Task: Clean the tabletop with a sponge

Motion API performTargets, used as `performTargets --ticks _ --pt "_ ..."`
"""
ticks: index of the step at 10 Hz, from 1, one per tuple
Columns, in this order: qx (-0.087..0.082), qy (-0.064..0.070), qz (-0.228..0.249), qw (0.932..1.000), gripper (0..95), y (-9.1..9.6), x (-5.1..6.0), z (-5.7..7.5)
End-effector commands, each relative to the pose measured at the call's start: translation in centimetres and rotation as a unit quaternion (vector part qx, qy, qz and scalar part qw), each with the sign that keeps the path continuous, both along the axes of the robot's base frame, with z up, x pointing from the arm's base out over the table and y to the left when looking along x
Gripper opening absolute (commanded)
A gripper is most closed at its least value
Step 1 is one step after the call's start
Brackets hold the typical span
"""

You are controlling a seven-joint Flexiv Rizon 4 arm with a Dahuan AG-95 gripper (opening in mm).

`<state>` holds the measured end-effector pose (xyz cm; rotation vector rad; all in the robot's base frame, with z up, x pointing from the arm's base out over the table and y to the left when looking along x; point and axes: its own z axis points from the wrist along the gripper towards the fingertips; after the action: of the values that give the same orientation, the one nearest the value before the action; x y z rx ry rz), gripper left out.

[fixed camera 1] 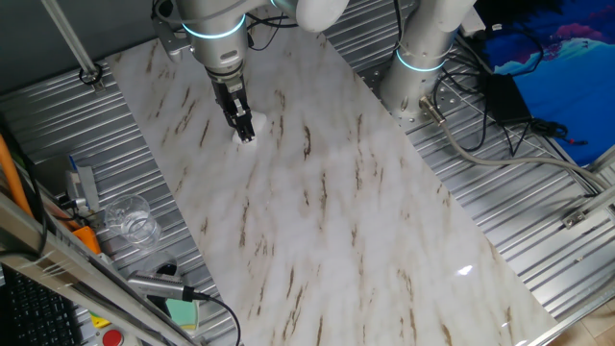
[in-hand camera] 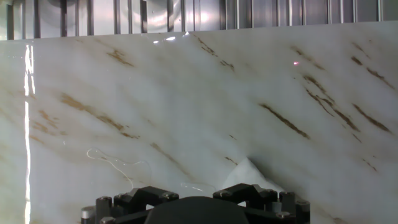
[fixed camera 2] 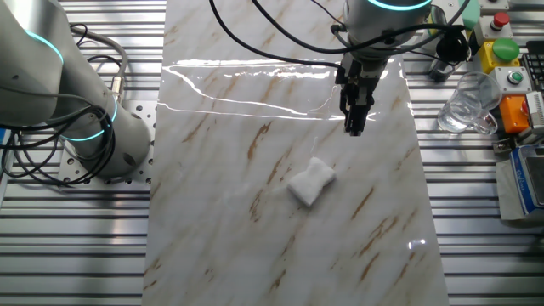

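- White sponge (fixed camera 2: pixel 311 183) lies free at centre frame on the marbled worktop (fixed camera 2: pixel 212 246) in the other fixed view.
- Upper right of it, the tool (fixed camera 2: pixel 354 127) hangs above, jaws wide open, holding nothing.
- Line up first, then descend squarely over the sponge's middle.

Sponge (fixed camera 1: pixel 246 130) mostly hidden behind gripper (fixed camera 1: pixel 238 122) in one fixed view; in hand view only its tip (in-hand camera: pixel 247 174) shows, fingertips cut off by bottom edge. Jaw gap unreadable. Tabletop (fixed camera 2: pixel 280 229) cropped at frame edges.
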<state>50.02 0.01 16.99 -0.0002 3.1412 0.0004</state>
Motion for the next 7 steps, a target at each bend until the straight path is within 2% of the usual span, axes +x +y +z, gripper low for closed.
performTargets --ticks 1,7 --pt "0.005 -0.001 0.007 1.0 0.0 -0.01 -0.02 0.01" --pt "0.005 -0.001 0.007 1.0 0.0 -0.01 -0.02 0.01"
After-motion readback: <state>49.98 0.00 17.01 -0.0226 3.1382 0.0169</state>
